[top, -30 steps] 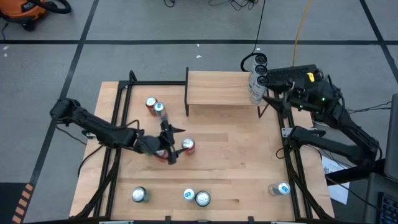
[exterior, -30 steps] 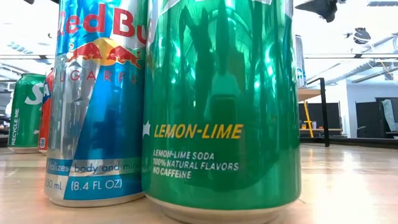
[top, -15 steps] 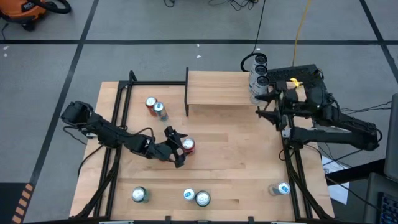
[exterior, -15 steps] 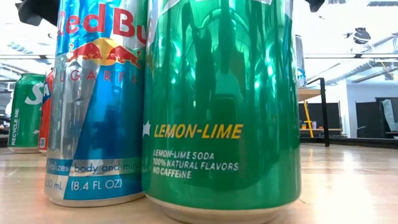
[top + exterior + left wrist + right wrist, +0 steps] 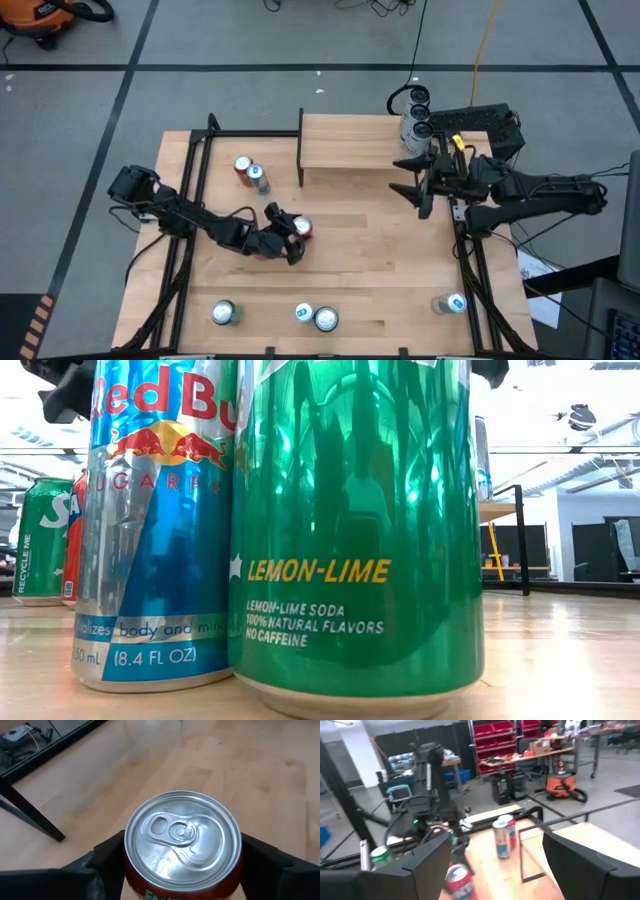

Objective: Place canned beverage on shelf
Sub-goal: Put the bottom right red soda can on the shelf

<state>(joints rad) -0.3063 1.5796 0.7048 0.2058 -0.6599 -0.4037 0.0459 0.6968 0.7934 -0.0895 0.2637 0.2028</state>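
A red can (image 5: 302,228) stands upright on the tabletop, near the middle; its silver top fills the left wrist view (image 5: 182,837). My left gripper (image 5: 290,236) is open around it, one finger (image 5: 107,860) on each side. My right gripper (image 5: 408,182) is open and empty above the table's right part, just in front of the shelf's right end. The shelf (image 5: 360,143), a raised light-wood board on black supports, stands at the far middle. The right wrist view shows the red can (image 5: 457,880) and my left arm beyond it. My left gripper comes at the red can from above, slanting from the table's left, with its fingers beside the can's side wall (image 5: 150,892) below the rim. The can's wide top hides the pads, so I cannot tell whether they touch. The can stands upright on the table.
Two cans (image 5: 249,170) stand left of the shelf. Four cans (image 5: 304,313) stand near the front edge, one (image 5: 452,303) at the right. Bottles (image 5: 413,128) stand at the shelf's right end. A green can (image 5: 355,530) and a blue one (image 5: 155,530) fill the low view.
My left gripper has gone down to the red can, and now has a finger on each side of it. My right gripper has gone toward the table's left and near edges, away from the shelf's right end.
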